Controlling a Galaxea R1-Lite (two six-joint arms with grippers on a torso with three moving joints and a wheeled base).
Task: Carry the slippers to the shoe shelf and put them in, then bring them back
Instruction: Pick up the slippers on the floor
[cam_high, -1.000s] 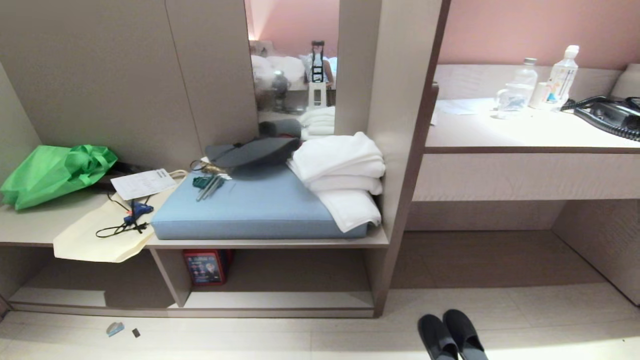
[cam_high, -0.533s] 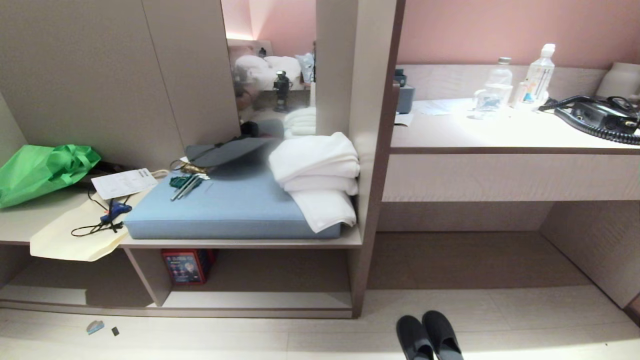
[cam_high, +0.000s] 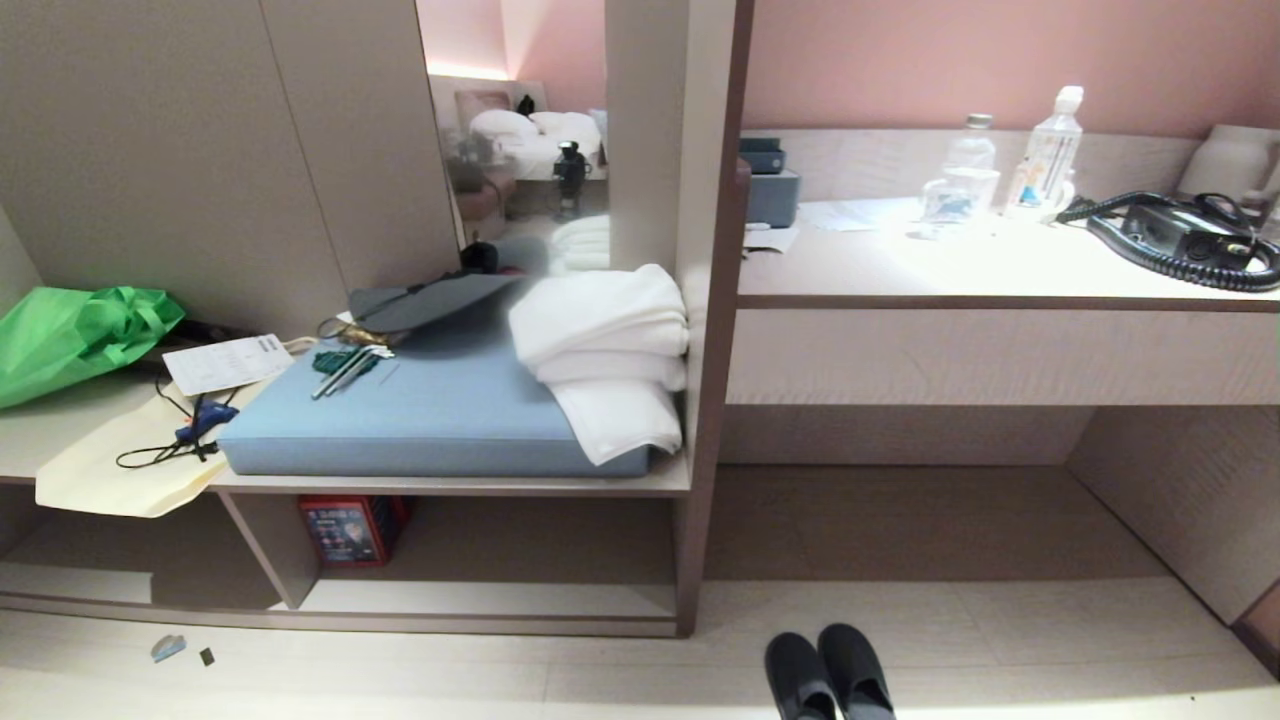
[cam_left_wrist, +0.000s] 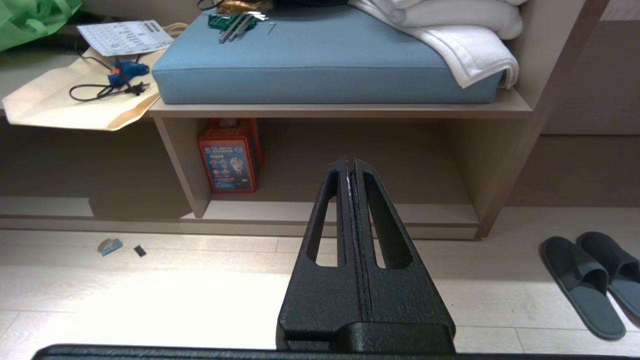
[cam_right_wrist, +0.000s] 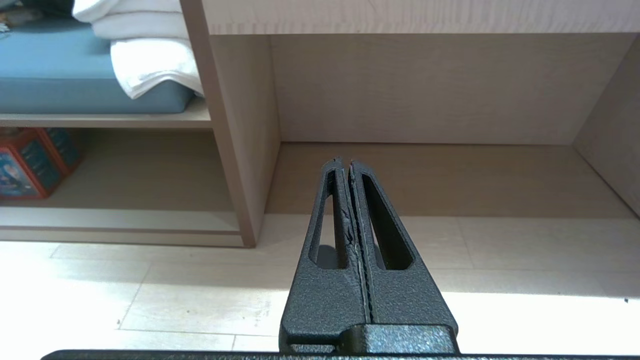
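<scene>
Pale plank floor runs along a taupe built-in unit. On it, at six o'clock in the head view, the slippers lie side by side, touching, toes pointing toward the unit; no gripper is on them. At nine o'clock from them, the shelf opens low under a blue cushion, its board bare but for a red box at the far end, so there looks to be room for the pair. Neither arm shows in the head view. Left gripper and right gripper hang above the floor, jaws pressed together, holding nothing, likely parked until the base lines up.
</scene>
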